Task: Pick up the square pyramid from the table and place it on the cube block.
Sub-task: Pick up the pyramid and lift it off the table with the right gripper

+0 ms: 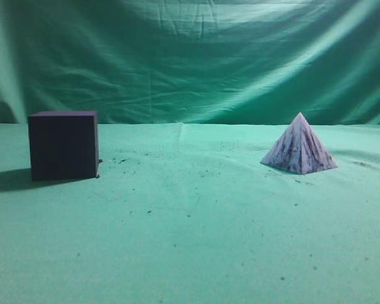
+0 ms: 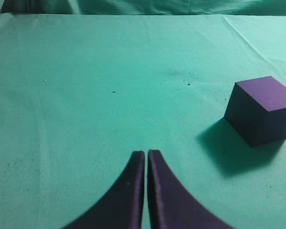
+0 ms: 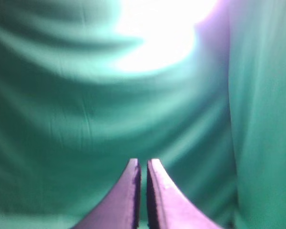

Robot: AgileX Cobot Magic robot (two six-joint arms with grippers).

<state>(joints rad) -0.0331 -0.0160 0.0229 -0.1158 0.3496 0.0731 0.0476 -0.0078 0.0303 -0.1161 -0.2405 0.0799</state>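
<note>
Green cloth flecked with dark specks covers the table (image 1: 190, 253) closest to the exterior camera, running back to a draped green backdrop (image 1: 196, 57). On the left of that view sits the cube (image 1: 63, 144), very dark purple, flat on the cloth with its shadow falling to its left. Well apart from it, on the right, the pyramid (image 1: 299, 147) stands upright on its base, pale lilac with dark marbled streaks. Neither arm appears in this view.

From the left wrist camera, the left gripper (image 2: 146, 155) hangs above bare cloth with its two dark fingers pressed together and nothing between them; the cube (image 2: 261, 110) lies ahead and to the right. From the right wrist camera, the right gripper (image 3: 143, 164) likewise has its fingers together and empty, pointing at blurred green fabric with a bright glare at the top.
</note>
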